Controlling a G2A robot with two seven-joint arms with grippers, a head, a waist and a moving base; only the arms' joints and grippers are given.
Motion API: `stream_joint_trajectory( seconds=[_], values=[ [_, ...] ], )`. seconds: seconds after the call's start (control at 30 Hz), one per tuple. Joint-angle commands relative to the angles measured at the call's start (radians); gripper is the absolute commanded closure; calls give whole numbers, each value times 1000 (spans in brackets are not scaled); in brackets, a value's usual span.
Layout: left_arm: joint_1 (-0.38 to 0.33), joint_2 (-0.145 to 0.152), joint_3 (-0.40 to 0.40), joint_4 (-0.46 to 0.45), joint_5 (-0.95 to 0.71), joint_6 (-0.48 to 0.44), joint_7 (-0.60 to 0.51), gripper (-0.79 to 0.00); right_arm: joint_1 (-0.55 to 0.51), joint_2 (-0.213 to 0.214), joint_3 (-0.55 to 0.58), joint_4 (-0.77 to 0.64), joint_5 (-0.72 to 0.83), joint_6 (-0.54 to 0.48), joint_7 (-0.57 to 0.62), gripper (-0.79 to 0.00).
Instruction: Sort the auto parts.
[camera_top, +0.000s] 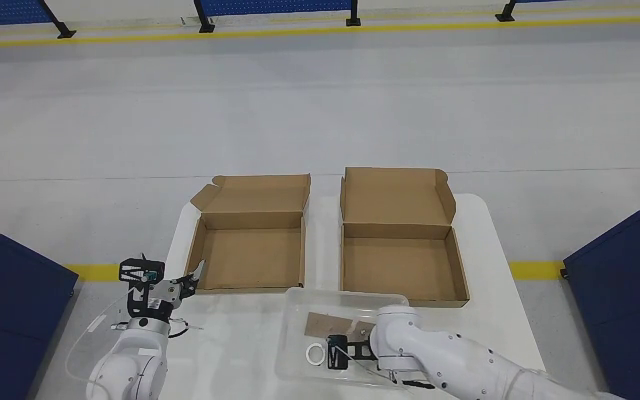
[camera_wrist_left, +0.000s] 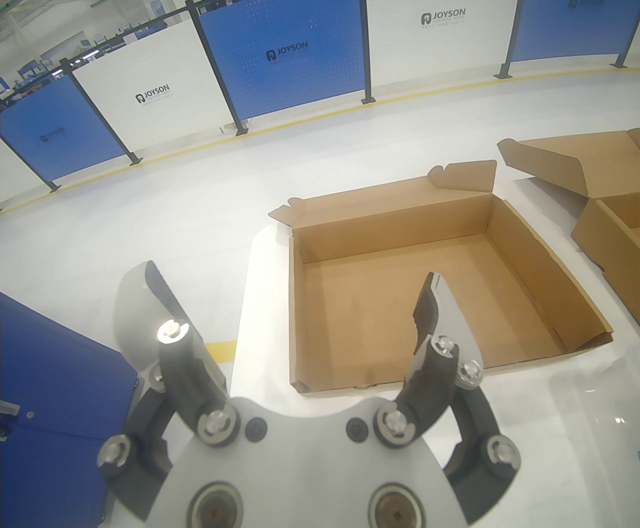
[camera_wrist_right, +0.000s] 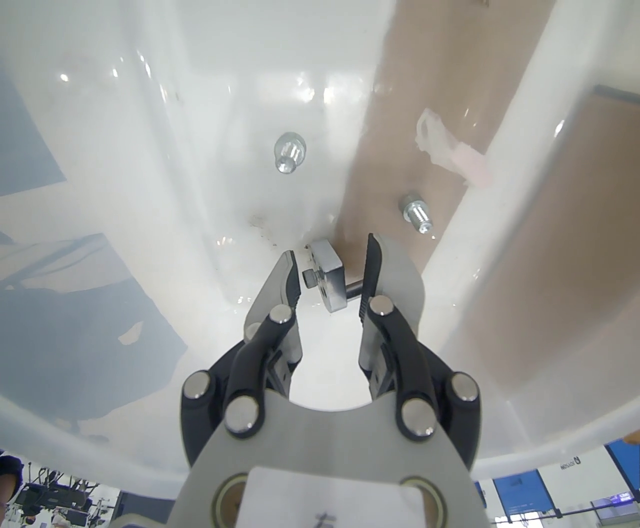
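Auto parts (camera_wrist_right: 415, 210) lie loose on the floor of the clear bin (camera_top: 345, 292), which stands at the near edge of the white table (camera_top: 480, 230). We see the right gripper (camera_wrist_right: 330, 255) down inside the bin, its jaws closing on a metal plate with a bolt through it (camera_wrist_right: 327, 282). One pad is by the bolt head and the other is by the shaft end. Whether the plate is off the bin floor, we cannot tell. Beyond it lie a stubby bolt (camera_wrist_right: 289, 152) and a threaded bolt (camera_wrist_right: 415, 210), well apart from each other. A pale translucent scrap (camera_wrist_right: 450, 150) lies near the threaded one; what it is we cannot make out. A brown sheet (camera_top: 325, 325) shows at the bin, but inside it or under it is unclear. From the top view the right gripper (camera_top: 338, 352) covers the plate, with a small white ring (camera_top: 316, 352) just beside it, too small to identify.

The left gripper (camera_wrist_left: 290, 275) hangs at the table's left edge with jaws released and spread wide, nothing between them. It also shows in the top view (camera_top: 175, 290). Ahead of it is the left cardboard box (camera_wrist_left: 390, 220), flaps up. The right cardboard box (camera_top: 400, 265) stands beside it, apart, and is cut off at the edge of the left wrist view
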Motion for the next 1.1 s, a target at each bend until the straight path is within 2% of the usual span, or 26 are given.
stream_joint_trajectory(
  seconds=[0.0, 0.13, 0.17, 0.23, 0.53, 1.07],
  values=[
    [0, 0, 0, 0, 0, 0, 0, -785, 7, -6, -7, 15, 3, 4, 4, -228],
    [0, 0, 0, 0, 0, 0, 0, -785, 15, -17, -15, 30, 3, 14, 14, -222],
    [0, 0, 0, 0, 0, 0, 0, -785, 16, -19, -16, 32, 3, 15, 15, -194],
    [0, 0, 0, 0, 0, 0, 0, -785, 18, -22, -17, 37, 4, 16, 16, 0],
    [0, 0, 0, 0, 0, 0, 0, -785, 12, -31, -1, 38, 23, 40, 27, 0],
    [0, 0, 0, 0, 0, 0, 0, -785, -47, 10, 93, -40, 69, 22, 22, 0]
  ],
)
